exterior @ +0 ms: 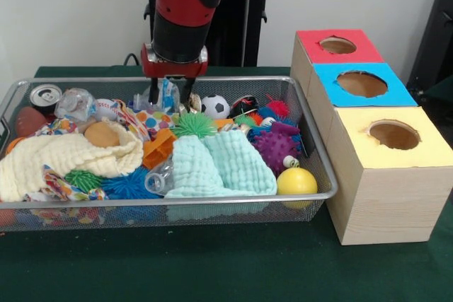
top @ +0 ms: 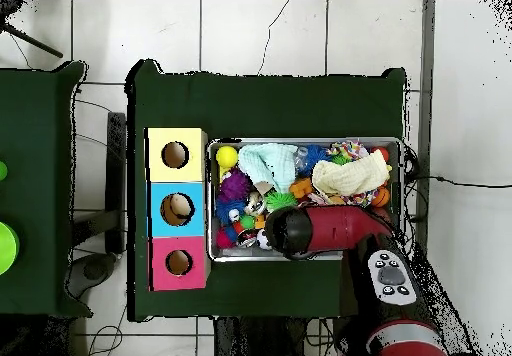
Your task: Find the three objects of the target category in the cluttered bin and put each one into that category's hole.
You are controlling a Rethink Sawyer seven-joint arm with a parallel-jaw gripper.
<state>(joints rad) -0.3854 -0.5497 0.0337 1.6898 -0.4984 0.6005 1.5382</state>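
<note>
A wire mesh bin point(exterior: 212, 199) on the green table holds a jumble of toys, cloths and packaging. My gripper point(exterior: 170, 93) hangs low over the bin's back edge. Its dark fingers point(exterior: 153, 91) stand apart on either side of a clear plastic bottle, so it is open. Close by lie a soccer ball point(exterior: 215, 106), a green spiky ball point(exterior: 194, 125), a baseball point(exterior: 106, 109) and a tan ball point(exterior: 102, 134). A yellow ball point(exterior: 296, 181) sits in the front right corner and a purple spiky ball point(exterior: 274, 148) behind it. From overhead the red arm point(top: 330, 230) hides the gripper.
Beside the bin stand three wooden boxes with holes on top: red point(exterior: 311, 40), blue point(exterior: 329, 90) and yellow point(exterior: 425, 150). A mint cloth point(exterior: 212, 164) and a pale yellow cloth point(exterior: 64, 157) cover part of the pile. A can point(exterior: 46, 97) sits at the back left corner.
</note>
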